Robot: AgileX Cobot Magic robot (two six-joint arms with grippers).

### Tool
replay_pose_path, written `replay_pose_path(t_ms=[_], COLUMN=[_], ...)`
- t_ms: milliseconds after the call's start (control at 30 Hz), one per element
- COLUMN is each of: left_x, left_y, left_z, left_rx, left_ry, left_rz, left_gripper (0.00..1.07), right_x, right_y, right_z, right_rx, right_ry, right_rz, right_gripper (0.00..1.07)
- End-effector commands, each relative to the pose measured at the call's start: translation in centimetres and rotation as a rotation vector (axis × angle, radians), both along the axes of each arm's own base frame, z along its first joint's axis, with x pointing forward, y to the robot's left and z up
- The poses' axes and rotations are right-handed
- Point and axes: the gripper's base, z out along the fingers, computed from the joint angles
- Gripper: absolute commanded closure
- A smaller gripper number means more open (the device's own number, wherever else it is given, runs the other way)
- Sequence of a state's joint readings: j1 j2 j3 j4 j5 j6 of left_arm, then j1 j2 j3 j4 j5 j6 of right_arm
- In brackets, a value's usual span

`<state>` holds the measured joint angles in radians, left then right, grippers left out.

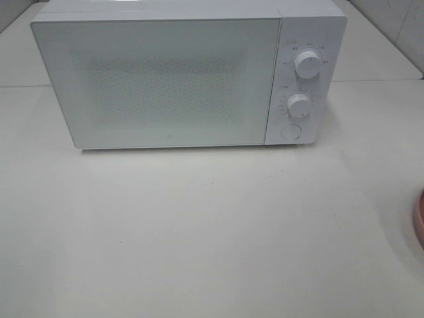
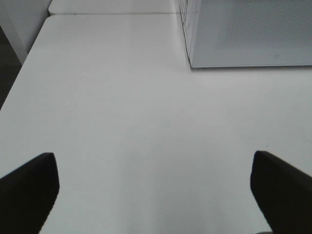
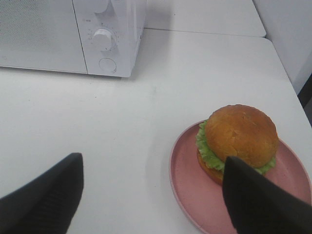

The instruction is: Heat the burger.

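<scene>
I see the burger (image 3: 240, 139) on the pink plate (image 3: 187, 183) right of the microwave (image 1: 159, 79), nearest my right gripper (image 3: 153, 200), its jaws apart; left gripper (image 2: 153, 187) also apart, over bare surface

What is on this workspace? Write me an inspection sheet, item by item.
Surface: white table, bare in front of the microwave.
Job's things: burger sits on a pink plate; white microwave, door closed.
Clutter: nothing seen.
Grippers: left pincer open and empty above the table; right pincer open and empty, near the plate.
Cables: nothing seen.
Surroundings: white wall beside the table.
</scene>
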<state>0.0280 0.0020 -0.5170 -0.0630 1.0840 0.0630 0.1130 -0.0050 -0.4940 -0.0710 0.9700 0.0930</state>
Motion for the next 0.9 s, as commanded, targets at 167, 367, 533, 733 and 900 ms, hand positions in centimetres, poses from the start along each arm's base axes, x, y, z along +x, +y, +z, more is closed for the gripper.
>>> replay_pose_path(t_ms=[167, 367, 533, 733, 900], left_x=[-0.35, -0.35, -0.29, -0.29, -0.29], left_y=[0.0, 0.0, 0.0, 0.0, 0.0], left_z=[0.09, 0.09, 0.09, 0.09, 0.09], left_rx=[0.0, 0.0, 0.0, 0.0, 0.0], left_ry=[-0.04, -0.04, -0.036, -0.036, -0.036], left_rz=[0.004, 0.004, 0.004, 0.004, 0.004], left_gripper=[0.06, 0.06, 0.06, 0.06, 0.06], right_x=[-0.3, -0.29, -0.29, -0.29, -0.29], right_y=[-0.03, -0.03, -0.03, -0.03, -0.03], right_z=[-0.03, -0.03, -0.03, -0.03, -0.03], right_rx=[-0.001, -0.001, -0.001, -0.001, -0.001], right_ry=[-0.03, -0.029, -0.029, -0.029, -0.029], right_rz=[-0.003, -0.003, -0.003, -0.003, -0.003], right_gripper=[0.32, 0.32, 0.32, 0.32, 0.32])
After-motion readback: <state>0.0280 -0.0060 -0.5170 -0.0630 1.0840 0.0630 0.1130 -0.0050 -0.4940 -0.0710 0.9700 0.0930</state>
